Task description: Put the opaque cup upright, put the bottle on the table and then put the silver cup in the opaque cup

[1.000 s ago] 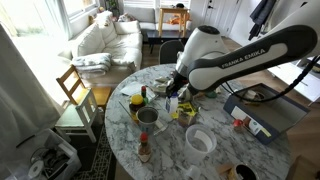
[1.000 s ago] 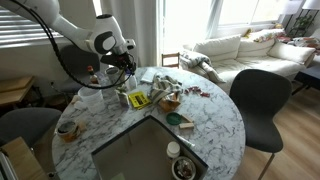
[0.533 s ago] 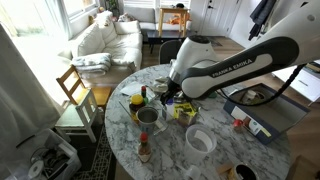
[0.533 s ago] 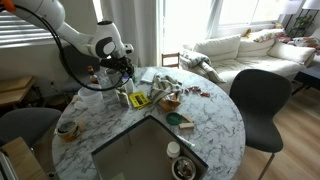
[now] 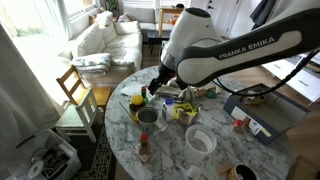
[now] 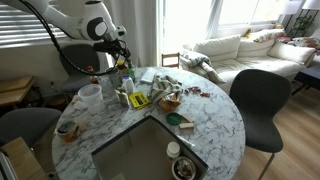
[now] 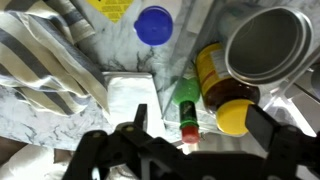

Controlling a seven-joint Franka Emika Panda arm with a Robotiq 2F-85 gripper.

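Observation:
My gripper [image 7: 200, 125] hangs open above the cluttered part of the round marble table [image 5: 235, 150], with nothing between its fingers. It shows raised in both exterior views [image 5: 155, 87] [image 6: 120, 55]. Right below it stands the bottle [image 7: 186, 100], small and green with a red cap, next to an amber bottle with a yellow cap [image 7: 226, 100]. The silver cup [image 7: 268, 45] [image 5: 147, 117] stands upright and empty beside them. Apart from the clutter, the opaque cup [image 5: 200, 140] [image 6: 89, 97] stands upright, milky white and wide-rimmed.
A blue-capped container [image 7: 154, 25] and a striped cloth [image 7: 45, 60] lie near the bottles. A red sauce bottle [image 5: 144, 150] stands by the table edge. Yellow packets [image 5: 185, 112] and a small bowl [image 6: 68, 128] are on the table. A black chair [image 6: 255, 100] stands beside it.
The gripper has opened and lifted up from the clutter, leaving the bottle standing on the table. The arm has swung higher in both exterior views.

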